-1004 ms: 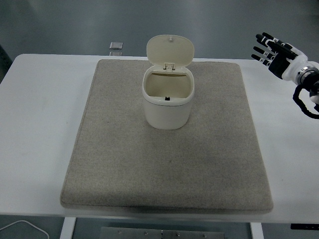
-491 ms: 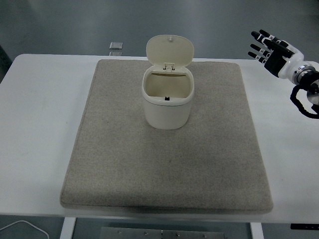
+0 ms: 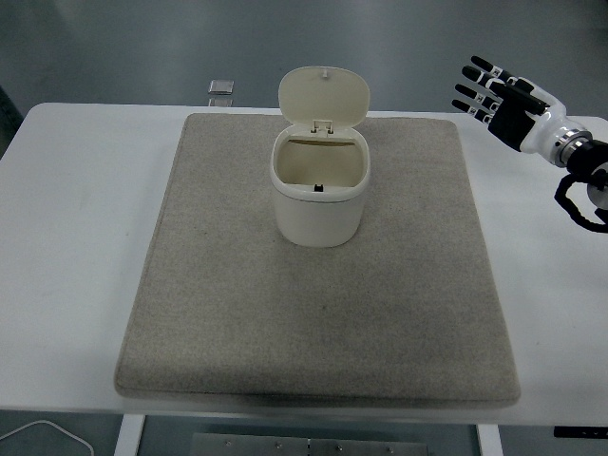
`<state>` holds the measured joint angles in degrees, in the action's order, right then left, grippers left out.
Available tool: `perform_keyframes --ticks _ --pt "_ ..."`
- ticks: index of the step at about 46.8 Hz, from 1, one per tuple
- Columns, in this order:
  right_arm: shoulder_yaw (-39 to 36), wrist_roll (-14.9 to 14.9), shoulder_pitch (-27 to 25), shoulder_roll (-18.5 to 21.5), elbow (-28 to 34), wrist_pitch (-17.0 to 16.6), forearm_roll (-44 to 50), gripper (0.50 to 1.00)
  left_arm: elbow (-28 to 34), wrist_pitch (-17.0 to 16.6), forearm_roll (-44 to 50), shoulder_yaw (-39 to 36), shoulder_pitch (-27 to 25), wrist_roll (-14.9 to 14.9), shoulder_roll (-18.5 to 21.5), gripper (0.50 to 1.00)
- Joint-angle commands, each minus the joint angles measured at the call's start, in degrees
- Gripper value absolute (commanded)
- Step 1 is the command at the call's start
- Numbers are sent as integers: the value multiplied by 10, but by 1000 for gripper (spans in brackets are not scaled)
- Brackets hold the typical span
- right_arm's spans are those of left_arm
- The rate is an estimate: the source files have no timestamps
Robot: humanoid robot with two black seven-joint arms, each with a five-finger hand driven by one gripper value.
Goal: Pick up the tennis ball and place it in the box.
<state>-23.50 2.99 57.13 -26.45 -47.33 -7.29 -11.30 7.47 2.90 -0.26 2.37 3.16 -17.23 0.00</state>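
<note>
A cream-white bin (image 3: 319, 195) stands upright on the far middle of a grey mat (image 3: 318, 313), its hinged lid (image 3: 324, 96) flipped open at the back. No tennis ball shows anywhere; the inside of the bin is partly visible. My right hand (image 3: 499, 103) hovers above the table's far right corner, to the right of the bin, fingers spread and holding nothing. My left arm is out of view.
A small grey square object (image 3: 220, 87) lies at the table's far edge, left of the bin. The white table (image 3: 66, 237) shows bare strips on both sides of the mat. A white cable (image 3: 47, 432) loops below the near left corner.
My right hand has moved left and slightly up, toward the bin, with its fingers still spread. The bin and mat have not moved.
</note>
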Motion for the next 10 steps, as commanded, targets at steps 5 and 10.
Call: perform_keyframes --ticks 5,10 --pt "-1 0 0 0 0 1 0 934 0 0 0 0 0 0 0 992" --pt "-1 0 0 0 0 1 0 934 0 0 0 0 0 0 0 992"
